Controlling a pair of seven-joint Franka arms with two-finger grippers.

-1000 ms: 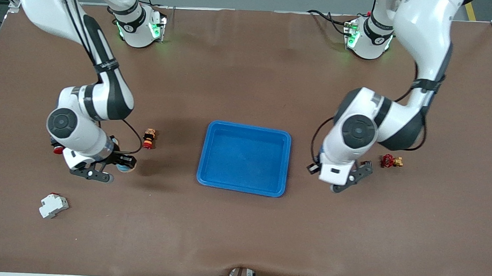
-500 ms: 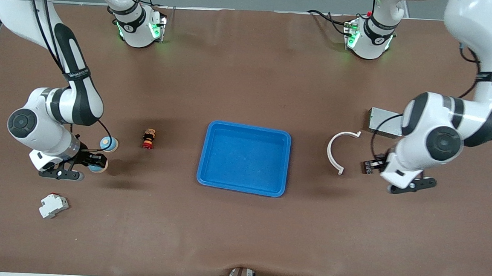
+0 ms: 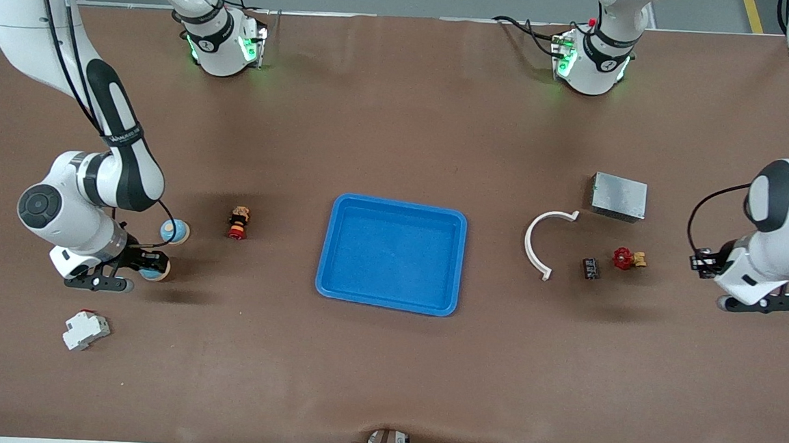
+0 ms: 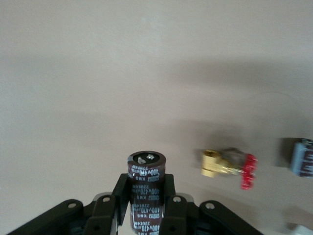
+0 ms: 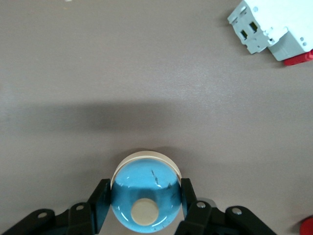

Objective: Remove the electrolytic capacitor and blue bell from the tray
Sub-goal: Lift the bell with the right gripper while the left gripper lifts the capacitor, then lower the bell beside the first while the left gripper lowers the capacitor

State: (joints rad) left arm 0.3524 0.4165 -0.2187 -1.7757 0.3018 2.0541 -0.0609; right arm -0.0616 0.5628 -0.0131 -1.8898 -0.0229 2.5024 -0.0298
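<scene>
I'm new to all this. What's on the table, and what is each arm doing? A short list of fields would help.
left tool: shut on a capacitor, near the left arm's end
right tool: shut on a blue bell, near the right arm's end
blue tray: mid-table, nothing in it
second bell: beside the right tool
second capacitor: between the white curved piece and the red valve

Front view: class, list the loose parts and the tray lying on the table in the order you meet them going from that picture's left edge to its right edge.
Breaker → second blue bell → red button → tray → white arc → spare capacitor → grey metal box → red valve
</scene>
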